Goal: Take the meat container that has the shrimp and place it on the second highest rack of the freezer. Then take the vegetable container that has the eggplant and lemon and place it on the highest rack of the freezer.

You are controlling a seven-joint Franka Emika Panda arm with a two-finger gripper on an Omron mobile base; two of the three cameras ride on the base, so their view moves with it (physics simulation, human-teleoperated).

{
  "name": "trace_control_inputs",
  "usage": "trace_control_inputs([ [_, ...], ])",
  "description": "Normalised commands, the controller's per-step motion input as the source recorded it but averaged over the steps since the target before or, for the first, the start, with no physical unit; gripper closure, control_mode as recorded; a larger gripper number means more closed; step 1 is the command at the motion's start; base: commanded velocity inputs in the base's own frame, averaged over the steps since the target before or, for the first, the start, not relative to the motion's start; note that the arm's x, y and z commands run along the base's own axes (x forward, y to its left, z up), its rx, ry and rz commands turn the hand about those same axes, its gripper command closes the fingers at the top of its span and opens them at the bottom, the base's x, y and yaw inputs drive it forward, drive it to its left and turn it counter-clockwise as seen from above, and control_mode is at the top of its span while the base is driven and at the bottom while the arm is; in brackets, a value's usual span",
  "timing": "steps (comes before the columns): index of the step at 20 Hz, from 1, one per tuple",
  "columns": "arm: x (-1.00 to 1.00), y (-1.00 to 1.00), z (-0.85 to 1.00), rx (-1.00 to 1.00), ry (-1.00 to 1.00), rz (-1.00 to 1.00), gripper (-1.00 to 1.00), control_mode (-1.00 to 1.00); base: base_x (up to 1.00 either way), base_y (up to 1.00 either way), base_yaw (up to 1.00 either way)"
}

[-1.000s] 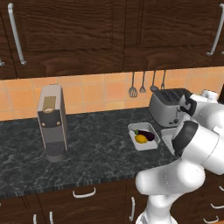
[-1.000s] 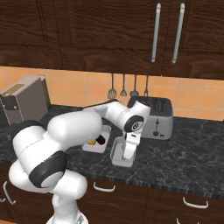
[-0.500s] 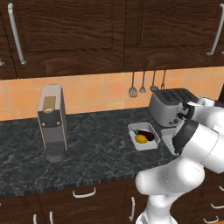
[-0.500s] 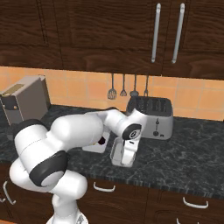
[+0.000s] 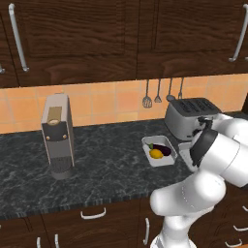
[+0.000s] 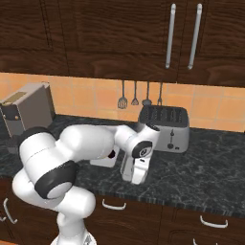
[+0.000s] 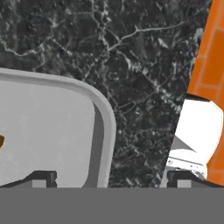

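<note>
While you look over the dark marble counter (image 5: 106, 164), note these items. Item one: the vegetable container (image 5: 159, 150), a shallow white tray, sits on the counter just in front of the toaster (image 5: 188, 117) and holds the eggplant (image 5: 162, 149), dark purple, lying beside the lemon (image 5: 155, 154), yellow, the two touching or nearly so. Item two: the meat container (image 7: 65, 131), a pale tray with a rounded rim, lies on the counter directly under the hand; in the hand view its corner curves between the two finger tips, and a sliver of orange at the left edge of that view is the shrimp (image 7: 1, 141), mostly cut off. In the left base view a part of this tray (image 5: 185, 154) peeks out to the right of the vegetable container, next to the arm. Item three: the gripper (image 7: 111, 178) points down at the counter with its tips spread wide, one tip over the tray floor and the other beyond the rim; it holds nothing. Item four: a tall grey coffee machine (image 5: 58, 135) stands well apart at the left of the counter. Item five: four utensils (image 5: 158, 94) hang on the orange tiled wall above the toaster, beneath dark wood cabinets (image 5: 121, 38).
</note>
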Motion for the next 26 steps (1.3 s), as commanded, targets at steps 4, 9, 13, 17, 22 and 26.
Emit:
trace_control_inputs([
  [4, 0.00, 0.00, -0.29, 0.00, 0.00, 0.00, -1.00, -1.00, 0.00, 0.00, 0.00],
  [9, 0.00, 0.03, -0.27, 0.00, 0.00, 0.00, -1.00, -1.00, 0.00, 0.00, 0.00],
  [13, 0.00, 0.19, -0.23, 0.00, 0.00, 0.00, 1.00, -1.00, 0.00, 0.00, 0.00],
  [17, 0.00, 0.19, -0.03, 0.00, 0.00, 0.00, 1.00, -1.00, 0.00, 0.00, 0.00],
  [22, 0.00, 0.06, 0.00, 0.00, 0.00, 0.00, 1.00, -1.00, 0.00, 0.00, 0.00],
  [26, -0.15, 0.00, 0.35, 0.00, -0.16, 0.00, 1.00, -1.00, 0.00, 0.00, 0.00],
])
